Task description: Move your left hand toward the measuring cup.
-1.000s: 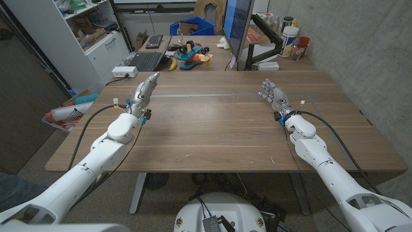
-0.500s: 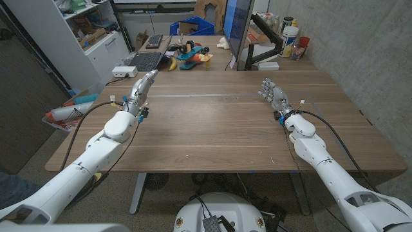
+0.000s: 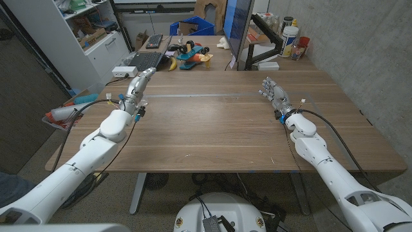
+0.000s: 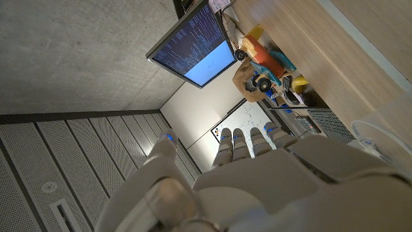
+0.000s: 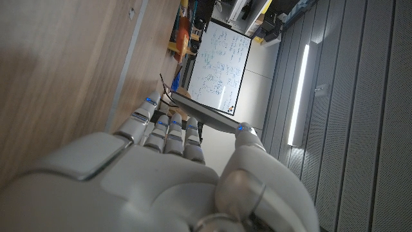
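Your left hand [image 3: 138,88] and right hand [image 3: 275,96] hold nothing, fingers extended, over the wooden table [image 3: 212,129]; a monitor [image 3: 235,26] stands behind.

Your wooden bench [image 3: 212,122] ran wide and bare through its middle. Along its far edge lay a black keyboard [image 3: 147,61] near the far left corner, a white box [image 3: 124,71] just beside it, a banana [image 3: 174,64] and bright toys [image 3: 193,53] farther along, then a monitor [image 3: 235,29] standing upright.
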